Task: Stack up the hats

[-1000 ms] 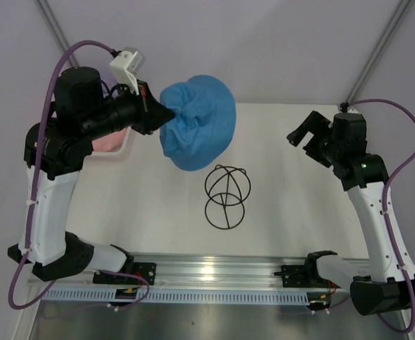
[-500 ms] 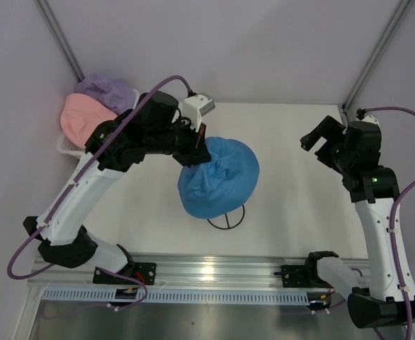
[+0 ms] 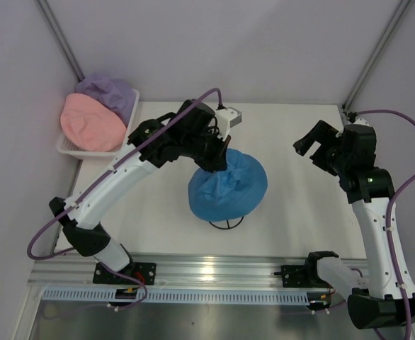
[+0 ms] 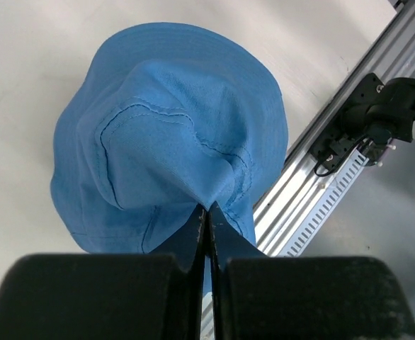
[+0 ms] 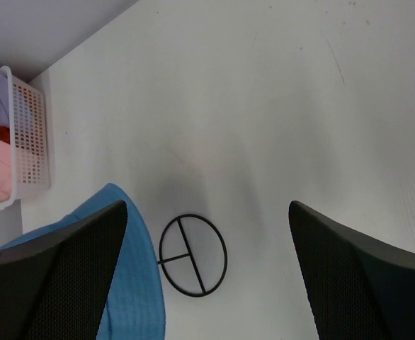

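Pinching a fold of the blue hat's [image 4: 172, 134] crown, my left claw [image 4: 206, 212] was closed tight on the cloth, with no gap between its fingers. The hat hung from that pinch, brim spread, over the middle of the table [image 3: 299, 205]. From the top view it covered most of the stand [image 3: 225, 223], and only the stand's near loop showed under the brim. I could not tell whether cloth and wire touched. My right claw [image 3: 312, 145] was wide and empty, raised over the right side of the table, well apart from the hat. Its own camera looked down on the stand's ring and the hat's edge just beside it. The pink hat [image 3: 91, 124] and the purple hat [image 3: 108, 88] lay touching in the basket [image 3: 132, 113] at the far left corner.
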